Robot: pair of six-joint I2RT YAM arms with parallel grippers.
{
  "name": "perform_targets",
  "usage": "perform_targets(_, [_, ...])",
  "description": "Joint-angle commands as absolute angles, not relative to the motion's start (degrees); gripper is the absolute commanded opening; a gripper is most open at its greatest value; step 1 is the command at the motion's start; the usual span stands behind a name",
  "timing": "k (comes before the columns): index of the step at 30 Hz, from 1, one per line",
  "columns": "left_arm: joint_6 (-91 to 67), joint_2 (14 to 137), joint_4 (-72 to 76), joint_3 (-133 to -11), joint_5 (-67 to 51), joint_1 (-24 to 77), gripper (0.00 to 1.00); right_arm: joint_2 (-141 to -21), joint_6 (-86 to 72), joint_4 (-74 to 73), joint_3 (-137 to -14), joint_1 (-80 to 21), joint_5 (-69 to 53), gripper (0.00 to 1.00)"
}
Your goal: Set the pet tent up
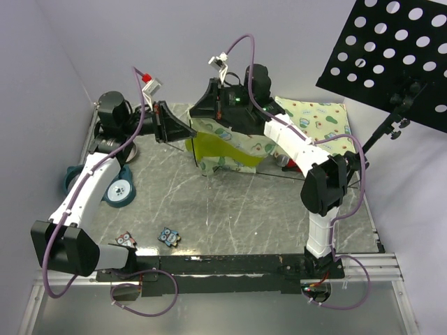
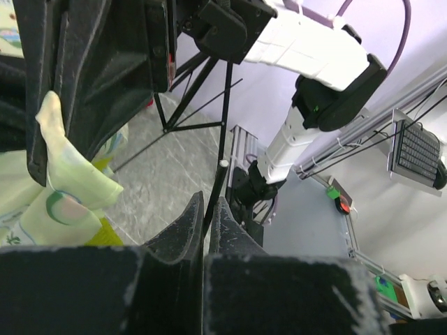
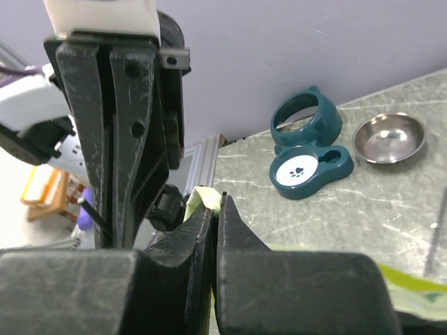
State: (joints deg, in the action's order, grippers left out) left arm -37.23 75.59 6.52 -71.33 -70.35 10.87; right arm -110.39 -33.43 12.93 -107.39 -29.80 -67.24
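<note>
The pet tent point(image 1: 222, 148) hangs slack over the back middle of the table, cream avocado print with a lime-yellow panel. My right gripper point(image 1: 203, 116) is above its left upper corner. In the right wrist view this gripper point(image 3: 215, 204) is shut on a fold of the yellow-green fabric point(image 3: 204, 196). My left gripper point(image 1: 187, 132) points right, just left of the tent. Seen from the left wrist, it point(image 2: 207, 207) is shut on a thin black pole point(image 2: 225, 118) that runs up between the fingers. Beside it, cream tent fabric point(image 2: 66, 174) dangles from the right gripper's fingers point(image 2: 84, 77).
A flat avocado-print mat point(image 1: 318, 120) lies at the back right. Teal pet bowl holders point(image 1: 119, 192) point(image 3: 307, 150) and a steel bowl point(image 3: 389, 136) sit at the left. Two small toys point(image 1: 168, 236) lie near the front. A black perforated board point(image 1: 391, 56) on a stand overhangs the right.
</note>
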Motion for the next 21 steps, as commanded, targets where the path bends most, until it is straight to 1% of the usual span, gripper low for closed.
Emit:
perform_targets(1, [-36.7, 78.0, -4.7, -67.6, -70.8, 11.8, 0.01, -103.2, -40.7, 27.3, -108.3, -31.2, -63.9, 0.00])
perform_targets(12, [-36.7, 79.8, -8.3, -63.5, -71.3, 11.8, 0.01, -101.5, -44.5, 30.7, -106.8, -30.9, -61.8, 0.00])
perform_targets(21, [-40.9, 82.1, -4.9, -60.2, -71.2, 9.6, 0.01, -100.0, -46.5, 32.4, -104.5, -30.7, -61.3, 0.00])
